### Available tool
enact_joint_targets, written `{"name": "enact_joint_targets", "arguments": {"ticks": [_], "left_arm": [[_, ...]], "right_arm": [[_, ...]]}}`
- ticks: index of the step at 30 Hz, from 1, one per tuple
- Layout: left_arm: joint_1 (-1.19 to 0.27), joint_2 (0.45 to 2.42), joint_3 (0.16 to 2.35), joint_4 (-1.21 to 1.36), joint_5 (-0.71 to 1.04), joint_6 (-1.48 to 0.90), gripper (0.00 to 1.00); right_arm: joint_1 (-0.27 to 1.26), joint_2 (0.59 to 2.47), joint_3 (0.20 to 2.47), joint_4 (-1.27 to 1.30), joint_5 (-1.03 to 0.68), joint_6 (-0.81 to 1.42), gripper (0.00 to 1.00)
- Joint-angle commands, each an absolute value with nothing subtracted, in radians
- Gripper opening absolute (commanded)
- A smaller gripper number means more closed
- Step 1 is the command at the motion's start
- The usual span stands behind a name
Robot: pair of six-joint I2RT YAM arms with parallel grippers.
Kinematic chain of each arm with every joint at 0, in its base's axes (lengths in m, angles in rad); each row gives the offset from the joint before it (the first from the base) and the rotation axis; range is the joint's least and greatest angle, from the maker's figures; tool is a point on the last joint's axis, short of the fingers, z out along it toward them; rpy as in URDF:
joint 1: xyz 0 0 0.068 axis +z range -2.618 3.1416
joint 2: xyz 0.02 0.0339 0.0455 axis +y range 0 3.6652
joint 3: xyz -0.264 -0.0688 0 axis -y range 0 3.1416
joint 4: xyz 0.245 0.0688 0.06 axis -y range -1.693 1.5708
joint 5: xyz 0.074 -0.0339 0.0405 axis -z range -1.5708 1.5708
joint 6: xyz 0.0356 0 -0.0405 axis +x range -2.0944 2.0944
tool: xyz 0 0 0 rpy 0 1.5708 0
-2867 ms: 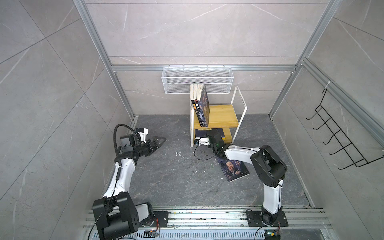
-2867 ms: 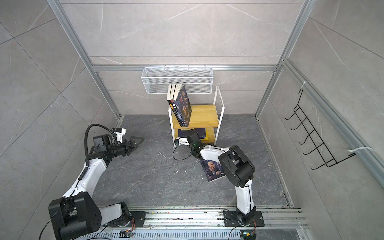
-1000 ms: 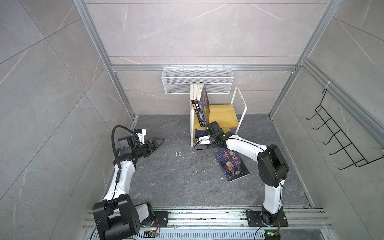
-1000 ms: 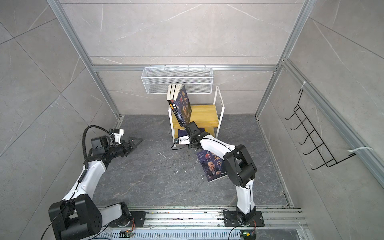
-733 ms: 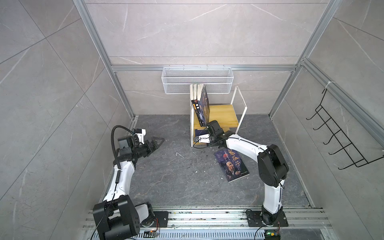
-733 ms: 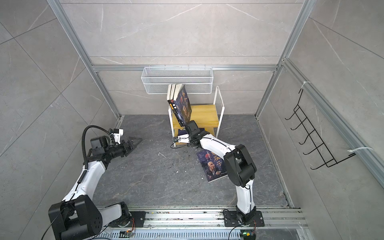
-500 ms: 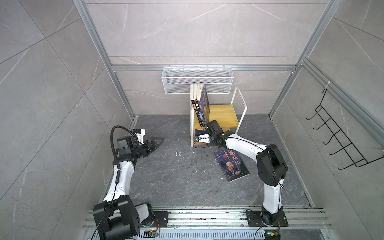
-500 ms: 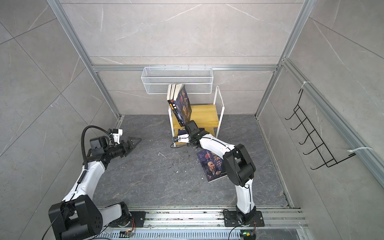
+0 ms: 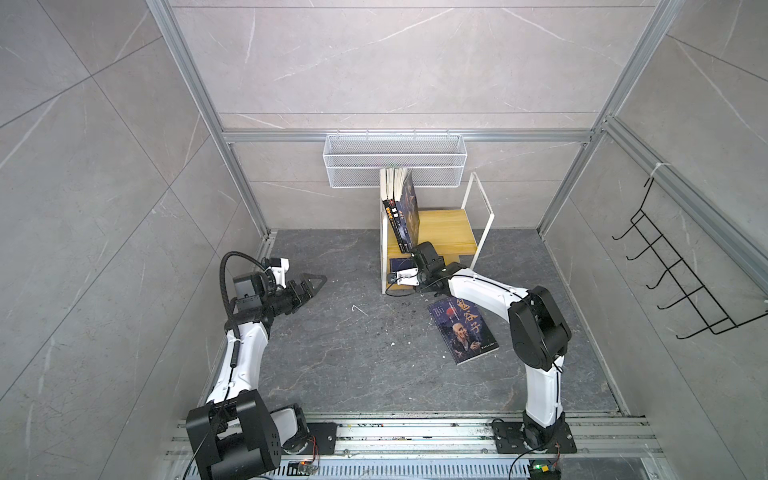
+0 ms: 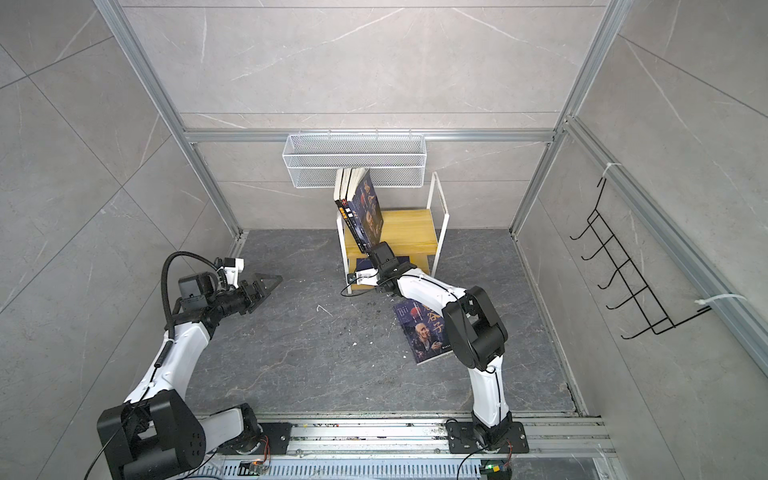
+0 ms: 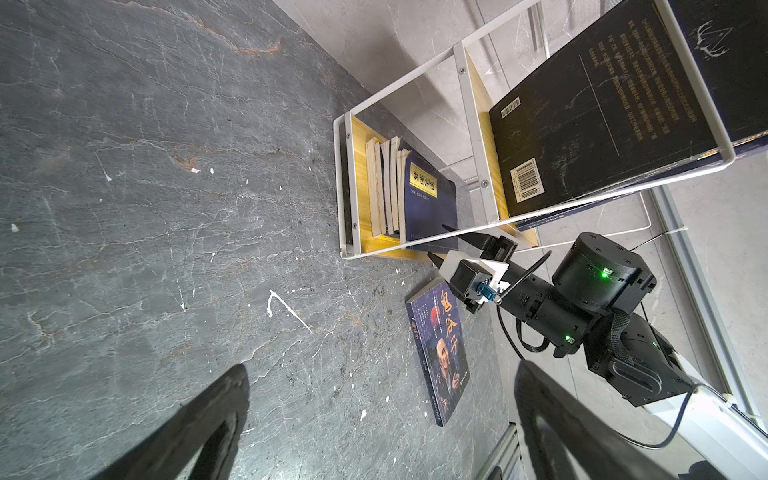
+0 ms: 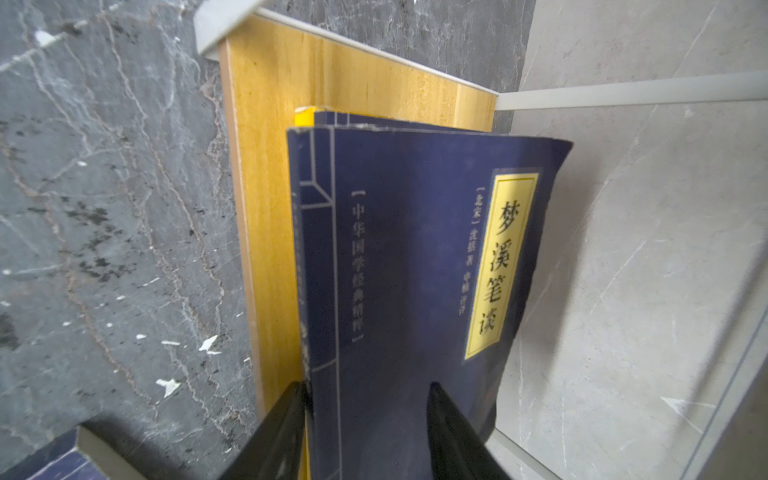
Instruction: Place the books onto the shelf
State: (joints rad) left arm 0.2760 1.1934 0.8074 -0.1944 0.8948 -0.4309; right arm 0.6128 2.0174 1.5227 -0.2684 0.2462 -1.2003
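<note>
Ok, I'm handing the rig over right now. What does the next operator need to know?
The left pincer is open and empty over the floor, away from the shelf.
The right pincer is at the lower tier, jaws apart at the navy yellow-label book; whether it grips is unclear.
Done: upper-tier books stand leaning; other books stand on the lower tier.
Left: the portrait book lies flat on the floor; shelve it.

White-framed yellow shelf (image 9: 446, 232) is standing upper centre. On its top tier dark books (image 9: 401, 208) are leaning upright; navy paperbacks (image 11: 415, 199) are standing below; one portrait-cover book (image 9: 462, 328) is lying flat on the floor, centre-right.
</note>
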Motion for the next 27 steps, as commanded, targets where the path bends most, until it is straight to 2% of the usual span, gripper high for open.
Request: {"name": "enact_joint_targets", "arguments": {"ticks": [1, 15, 19, 22, 24, 27], "left_arm": [[0.285, 1.172, 0.815, -0.171, 0.905, -0.425, 1.0], [0.287, 1.181, 0.818, -0.174, 0.906, -0.432, 1.0], [0.287, 1.182, 0.817, -0.168, 0.907, -0.439, 1.0], [0.288, 1.185, 0.814, -0.167, 0.908, -0.441, 1.0], [0.288, 1.181, 0.804, -0.155, 0.906, -0.437, 1.0], [0.287, 1.182, 0.812, -0.164, 0.912, -0.443, 1.0]], "right_arm": [[0.609, 2.038, 1.538, -0.214, 0.27, -1.206, 0.44], [0.611, 2.045, 1.56, -0.207, 0.258, -1.22, 0.29], [0.611, 2.046, 1.571, -0.225, 0.254, -1.201, 0.27], [0.61, 2.039, 1.566, -0.212, 0.25, -1.202, 0.22], [0.612, 2.043, 1.577, -0.22, 0.252, -1.183, 0.22], [0.621, 2.032, 1.585, -0.254, 0.257, -1.157, 0.3]]}}
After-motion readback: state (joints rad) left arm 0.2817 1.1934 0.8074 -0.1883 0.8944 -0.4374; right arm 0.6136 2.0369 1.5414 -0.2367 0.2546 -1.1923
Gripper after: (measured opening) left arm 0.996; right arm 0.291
